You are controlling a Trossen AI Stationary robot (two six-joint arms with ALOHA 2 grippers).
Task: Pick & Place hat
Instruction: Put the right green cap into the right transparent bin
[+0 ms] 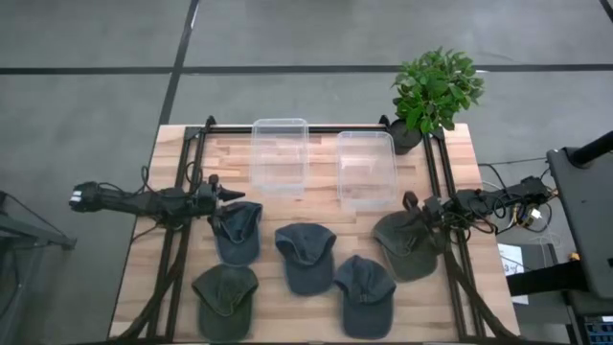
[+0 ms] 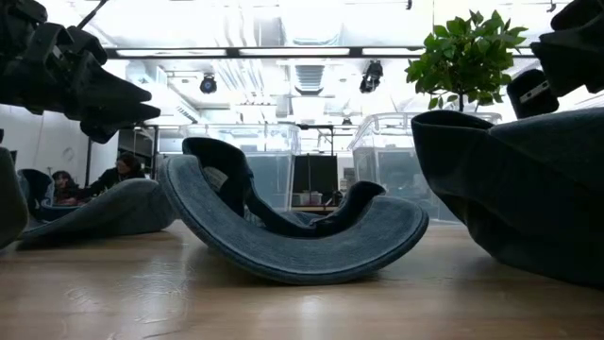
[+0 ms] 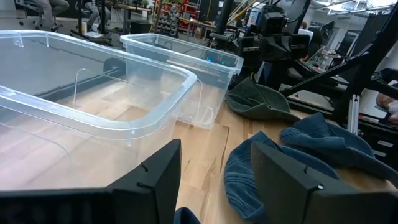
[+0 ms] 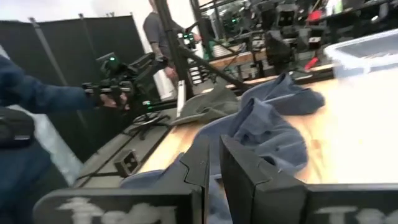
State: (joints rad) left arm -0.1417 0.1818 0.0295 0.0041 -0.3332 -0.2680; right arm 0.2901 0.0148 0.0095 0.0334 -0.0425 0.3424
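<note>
My left gripper point(image 3: 214, 180) hung open just over a blue cap point(image 1: 237, 230). My right gripper point(image 4: 212, 163), nearly closed and empty, hovered over the green cap point(image 1: 410, 244). Soft brims risked slipping or snagging neighbouring caps before reaching the far bins point(image 1: 279, 153).

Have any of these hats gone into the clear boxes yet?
Not yet: both clear boxes look empty. Five hats lie on the table. The left hand hovers open at a blue hat; the right hand is at a green hat. All placing remains.
</note>
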